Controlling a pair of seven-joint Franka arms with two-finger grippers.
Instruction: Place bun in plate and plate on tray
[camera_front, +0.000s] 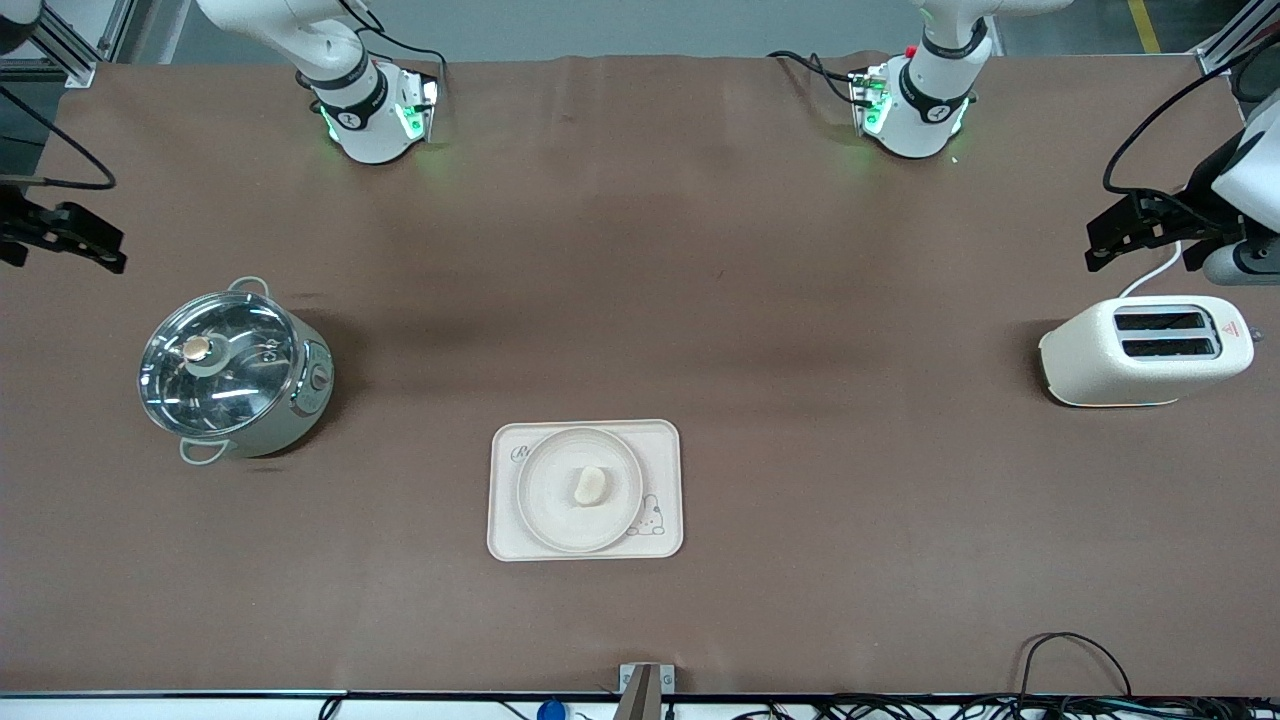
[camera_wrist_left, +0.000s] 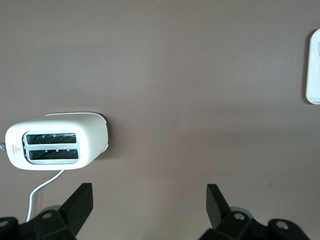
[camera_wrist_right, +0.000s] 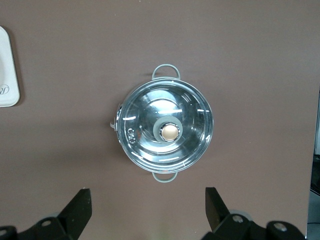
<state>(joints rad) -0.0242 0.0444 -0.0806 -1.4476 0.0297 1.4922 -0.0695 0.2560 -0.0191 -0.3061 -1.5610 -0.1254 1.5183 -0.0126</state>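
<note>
Resting at the centre of the plate, the bun looks already placed, and the plate sits on the tray, covering most of it from about nine o'clock round to three, the rabbit drawing showing at the plate's five o'clock. Both steps appear done. The bun seems soft and light, best pinched gently across its short sides; the plate looks stiff, smooth and likely slippery, so its raised rim is the place to grip. The left tool hangs wide open and empty over the tabletop near the toaster; the right tool, equally spread and empty, waits near the lidded pot
</note>
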